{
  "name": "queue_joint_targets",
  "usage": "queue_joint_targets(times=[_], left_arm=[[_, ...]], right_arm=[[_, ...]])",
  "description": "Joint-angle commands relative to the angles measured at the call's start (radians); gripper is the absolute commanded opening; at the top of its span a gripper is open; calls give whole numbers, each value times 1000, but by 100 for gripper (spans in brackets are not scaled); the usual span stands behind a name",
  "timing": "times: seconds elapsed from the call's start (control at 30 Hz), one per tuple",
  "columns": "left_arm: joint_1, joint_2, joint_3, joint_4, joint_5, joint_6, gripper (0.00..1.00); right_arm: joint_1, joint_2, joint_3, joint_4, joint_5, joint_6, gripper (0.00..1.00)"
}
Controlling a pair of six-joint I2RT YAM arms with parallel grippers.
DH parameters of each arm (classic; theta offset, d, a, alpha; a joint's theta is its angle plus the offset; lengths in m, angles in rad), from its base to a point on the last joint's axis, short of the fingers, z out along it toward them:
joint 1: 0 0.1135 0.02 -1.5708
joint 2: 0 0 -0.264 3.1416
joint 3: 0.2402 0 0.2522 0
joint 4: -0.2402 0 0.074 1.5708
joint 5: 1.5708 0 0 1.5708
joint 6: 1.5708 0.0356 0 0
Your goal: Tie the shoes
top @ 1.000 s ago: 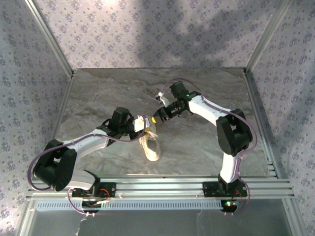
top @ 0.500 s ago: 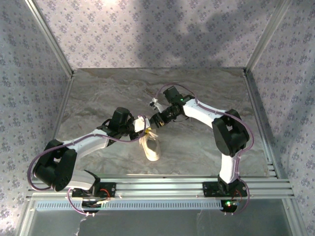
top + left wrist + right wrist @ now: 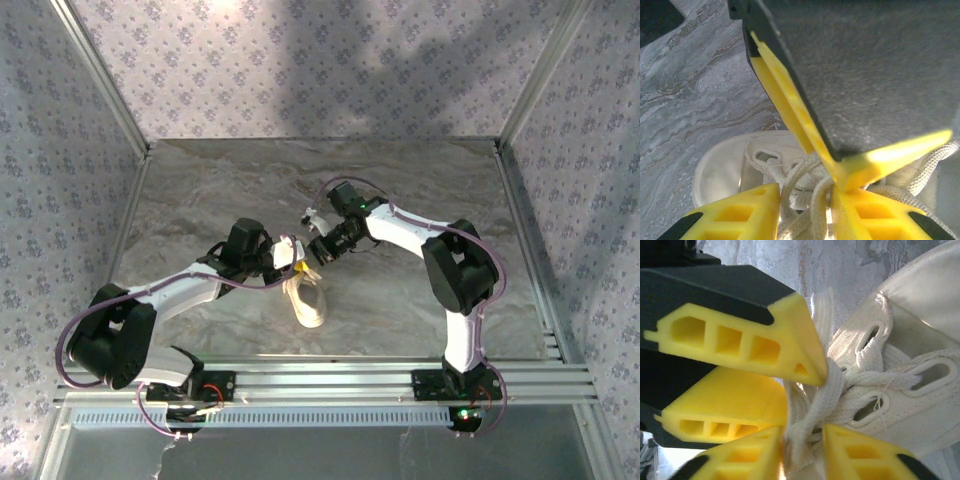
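The cream-white shoe lies on the table just ahead of the left arm, heel towards the near edge. My left gripper and right gripper meet tip to tip over its laced end. In the left wrist view my left gripper is shut on two strands of white lace, with the shoe behind and the right arm's yellow fingers reaching in from above. In the right wrist view my right gripper is shut on a lace beside the shoe's eyelets, with the left arm's fingers close alongside.
The grey marbled table is boxed in by patterned walls at the back and both sides. An aluminium rail carrying both arm bases runs along the near edge. There is open tabletop behind and to the right of the shoe.
The right gripper has moved left and nearer, up against the left gripper over the shoe, and its jaws have narrowed onto the lace. The left arm and the shoe have stayed put.
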Motion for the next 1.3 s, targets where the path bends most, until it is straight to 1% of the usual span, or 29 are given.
queue_joint_targets(times=[0.0,0.03,0.07,0.17,0.3,0.47,0.57,0.73,0.87,1.2,1.27], left_arm=[[-7,-36,17,-17,19,4,34],[-7,-39,16,-20,19,4,35],[-8,-44,15,-24,19,5,36],[-7,-66,14,-54,19,12,40],[13,-124,1,-100,31,20,46],[75,-176,-3,-116,109,-2,48],[97,-146,23,-132,170,-8,48],[100,-90,40,-126,236,-24,47],[102,-66,45,-109,261,-34,46],[122,-24,74,-107,311,-39,45],[128,-15,78,-110,320,-42,43]], right_arm=[[7,9,19,-38,15,-15,16],[8,6,18,-39,19,-17,10],[8,3,18,-40,23,-19,6],[11,-4,19,-47,43,-30,3],[23,-19,27,-73,89,-58,3],[44,-41,27,-74,147,-81,3],[58,-60,19,-67,176,-90,4],[69,-112,-27,0,195,-85,6],[70,-144,-57,29,197,-92,6],[80,-144,-57,18,193,-124,6],[82,-146,-59,20,191,-127,5]])
